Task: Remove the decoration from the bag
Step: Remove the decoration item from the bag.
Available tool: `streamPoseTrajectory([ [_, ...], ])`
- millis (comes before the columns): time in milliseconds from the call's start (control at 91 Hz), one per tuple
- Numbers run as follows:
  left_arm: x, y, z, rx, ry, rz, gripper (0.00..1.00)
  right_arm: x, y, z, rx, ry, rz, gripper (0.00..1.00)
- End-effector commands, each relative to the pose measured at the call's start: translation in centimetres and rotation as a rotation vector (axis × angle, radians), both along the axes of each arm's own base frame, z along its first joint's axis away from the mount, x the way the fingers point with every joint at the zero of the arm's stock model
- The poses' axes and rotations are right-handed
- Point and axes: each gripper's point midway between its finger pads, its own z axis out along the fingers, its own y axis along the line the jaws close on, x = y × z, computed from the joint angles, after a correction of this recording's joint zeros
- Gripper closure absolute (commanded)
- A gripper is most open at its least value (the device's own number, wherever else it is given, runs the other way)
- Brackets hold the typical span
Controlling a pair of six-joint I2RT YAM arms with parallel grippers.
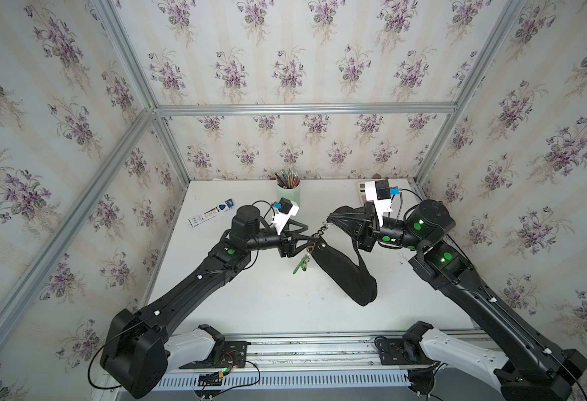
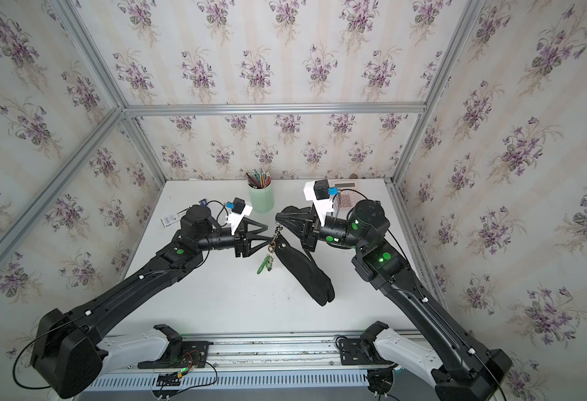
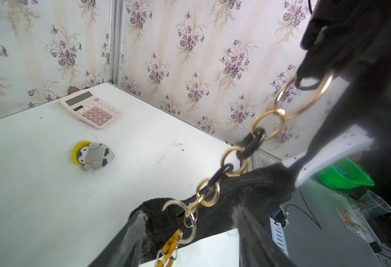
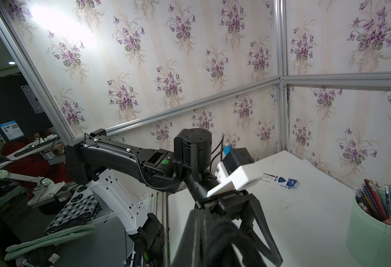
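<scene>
In both top views the right gripper (image 1: 329,220) (image 2: 278,218) is coming into the middle of the frame from the right side. Its jaws are pressing together on the upper strap end of the black crescent-shaped soft fabric bag (image 1: 340,274), so the bag is hanging slanted, with its lower end in the air above the white table (image 1: 243,305). A short chain of gold and black rings (image 3: 250,143) is joining the held end to the corner of the bag. The left gripper (image 1: 312,232) is coming from the left side and its jaws are standing apart. In the left wrist view, one finger is showing on each side of a silver ring, not closing on anything. The small keychain decoration with a green braided cord and a gold-orange clasp (image 1: 301,262) (image 3: 170,245) is hanging from that ring. It is in the centre of the frame, just below the left fingertips and just beside the bag; I cannot tell if it is touching the table. A pale green cup full of pencils (image 1: 288,192) is standing at the far edge of the table. A pink calculator (image 3: 90,108) and a round grey and yellow plush charm (image 3: 93,156) are lying on the table, well apart from the bag.
</scene>
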Motion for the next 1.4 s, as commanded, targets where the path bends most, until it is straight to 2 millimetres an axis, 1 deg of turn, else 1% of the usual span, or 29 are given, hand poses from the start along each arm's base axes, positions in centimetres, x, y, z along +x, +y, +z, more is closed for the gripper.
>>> streamPoseTrajectory([
  [0, -0.5, -0.6, 1.5, -0.069, -0.1, -0.044, 0.39, -0.2, -0.3, 1.6, 0.042, -0.031, -0.009, 1.0],
  [110, -0.4, -0.7, 0.6, -0.043, -0.13, -0.016, 0.39, -0.1, -0.4, 1.9, 0.049, -0.03, -0.015, 1.0],
  [242, 0.2, -0.8, -0.2, 0.0, -0.162, 0.041, 0.39, -0.1, -0.4, 2.1, 0.055, -0.029, -0.018, 1.0],
  [363, 0.9, -0.9, -0.6, 0.02, -0.184, 0.081, 0.42, -0.2, -0.5, 2.3, 0.061, -0.029, -0.02, 1.0],
  [495, 0.6, -1.6, -0.9, 0.031, -0.205, 0.067, 0.43, -0.2, -0.6, 2.6, 0.068, -0.029, -0.021, 1.0],
  [780, 0.0, -2.9, -1.0, 0.036, -0.22, 0.024, 0.33, -0.3, -0.7, 2.8, 0.081, -0.028, -0.023, 1.0],
  [879, 0.3, -3.1, -1.0, 0.039, -0.226, 0.037, 0.34, -0.3, -0.6, 2.8, 0.083, -0.026, -0.017, 1.0],
  [934, 0.6, -3.2, -1.0, 0.044, -0.227, 0.046, 0.37, -0.3, -0.5, 2.8, 0.085, -0.025, -0.012, 1.0],
  [967, 0.8, -3.2, -1.0, 0.049, -0.229, 0.054, 0.42, -0.3, -0.5, 2.8, 0.086, -0.025, -0.011, 1.0],
  [1011, 1.1, -3.1, -0.9, 0.053, -0.234, 0.072, 0.59, -0.4, -0.6, 2.9, 0.087, -0.027, -0.01, 1.0],
  [1044, 1.2, -3.0, -0.8, 0.055, -0.239, 0.084, 0.74, -0.4, -0.6, 2.9, 0.087, -0.028, -0.01, 1.0],
  [1088, 1.2, -3.0, -0.8, 0.058, -0.246, 0.084, 0.88, -0.4, -0.6, 2.9, 0.085, -0.028, -0.011, 1.0],
  [1143, 1.2, -2.9, -0.8, 0.062, -0.246, 0.086, 0.99, -0.4, -0.6, 2.8, 0.082, -0.03, -0.018, 1.0],
  [1308, 1.2, -2.8, -0.8, 0.073, -0.246, 0.086, 1.0, -0.4, -0.8, 2.5, 0.073, -0.033, -0.032, 1.0],
  [1385, 1.0, -2.8, -0.6, 0.074, -0.24, 0.079, 1.0, 0.1, -1.0, 1.9, 0.055, -0.028, -0.065, 1.0],
])
